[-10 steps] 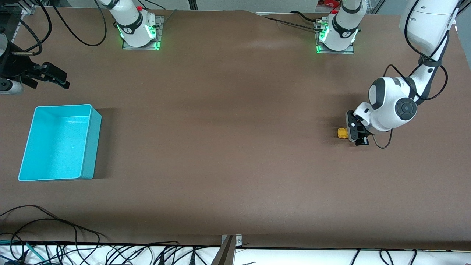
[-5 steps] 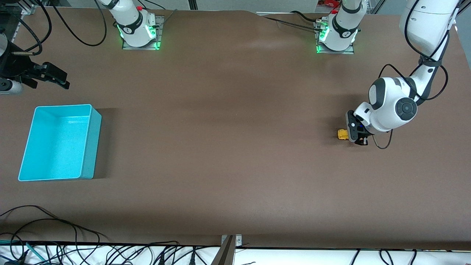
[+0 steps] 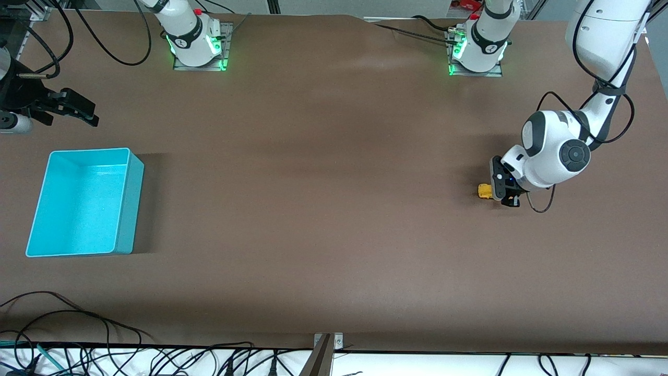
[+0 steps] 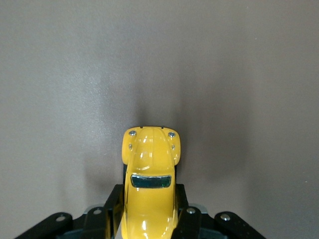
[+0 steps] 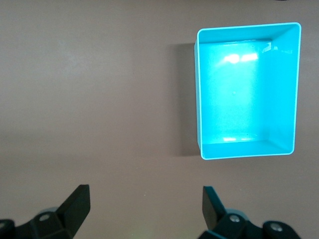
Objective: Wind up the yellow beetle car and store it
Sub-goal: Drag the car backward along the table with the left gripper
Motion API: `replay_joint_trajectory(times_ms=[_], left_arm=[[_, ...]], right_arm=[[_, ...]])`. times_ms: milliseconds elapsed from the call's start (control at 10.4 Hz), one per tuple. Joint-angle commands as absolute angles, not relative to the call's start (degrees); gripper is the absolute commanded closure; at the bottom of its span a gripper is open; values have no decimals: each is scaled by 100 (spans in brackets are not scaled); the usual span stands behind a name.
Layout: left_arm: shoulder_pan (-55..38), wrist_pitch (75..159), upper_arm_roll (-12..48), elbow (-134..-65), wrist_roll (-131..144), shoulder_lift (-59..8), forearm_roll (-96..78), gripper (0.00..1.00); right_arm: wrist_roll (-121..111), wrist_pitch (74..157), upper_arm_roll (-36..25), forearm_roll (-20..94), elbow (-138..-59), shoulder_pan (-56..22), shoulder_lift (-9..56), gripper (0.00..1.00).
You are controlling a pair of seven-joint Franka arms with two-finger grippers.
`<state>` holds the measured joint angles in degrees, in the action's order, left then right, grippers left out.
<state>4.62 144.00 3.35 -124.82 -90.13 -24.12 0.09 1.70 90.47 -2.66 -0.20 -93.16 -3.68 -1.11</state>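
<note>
Jaws of left gripper (image 4: 149,219) clamp yellow beetle car (image 4: 150,184) sides.

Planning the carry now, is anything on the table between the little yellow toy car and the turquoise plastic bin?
Nothing visible. The left gripper is shut on the yellow toy car; only bare brown tabletop lies between it and the turquoise plastic bin. The right gripper waits, open, near the bin.

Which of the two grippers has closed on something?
The left gripper, shut on the yellow beetle car. The right gripper waits open above the table, near the turquoise bin.
</note>
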Motion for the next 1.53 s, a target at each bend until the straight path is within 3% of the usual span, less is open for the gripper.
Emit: replay_joint_trajectory(times_ms=[0, 575, 1438], left_arm=[[650, 14432, 343, -12410, -9141, -2715, -88, 100], [966, 14555, 229, -12419, -9096, -2953, -62, 100], [1449, 14712, -536, -12288, -10054, -3374, -26, 100]], right_arm=[[193, 9018, -255, 9, -9308, -360, -158, 0], [193, 9026, -246, 0, -9308, -360, -158, 0], [193, 9026, -246, 0, -9316, -360, -158, 0]])
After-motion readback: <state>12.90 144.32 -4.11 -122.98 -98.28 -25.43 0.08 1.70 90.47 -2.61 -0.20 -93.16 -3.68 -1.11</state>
